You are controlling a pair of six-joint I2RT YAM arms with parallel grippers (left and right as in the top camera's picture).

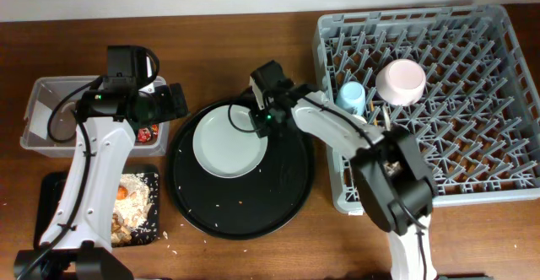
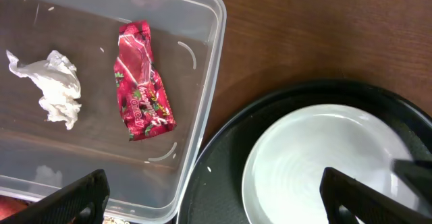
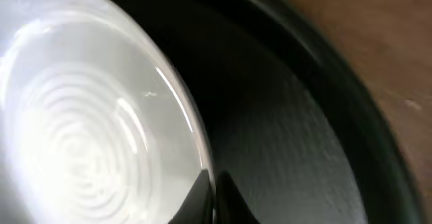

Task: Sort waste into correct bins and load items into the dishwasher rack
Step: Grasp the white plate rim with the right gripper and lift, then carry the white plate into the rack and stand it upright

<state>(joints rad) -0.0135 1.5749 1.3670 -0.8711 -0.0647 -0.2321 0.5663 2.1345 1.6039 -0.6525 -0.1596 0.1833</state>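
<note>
Grey-green plate (image 1: pixel 226 143) lies flat on the round black tray (image 1: pixel 287 191), mid desk (image 1: pixel 211 35), not yet in the rack (image 1: pixel 506 187) at right. Right hand (image 1: pixel 263 121) is at the plate's far-right rim. In the right wrist view its fingertips sit almost together with the thin rim running between them, but I can't tell if it is actually clamped. Left hand (image 1: pixel 173 101) hovers between clear tub (image 1: pixel 34 115) and tray, spread wide, holding nothing. Red wrapper (image 2: pixel 142 82) and tissue (image 2: pixel 50 89) lie in the tub. Risks: an edge pinch on a smooth-looking plate is shallow, so the plate may slip or swing down on lift. It may scrape the tray lip. It may knock the blue cup (image 1: pixel 352 97) or bowl (image 1: pixel 400 82) among the pegs at the rack's near-left entry. The left arm is close, so the arms could clash.
</note>
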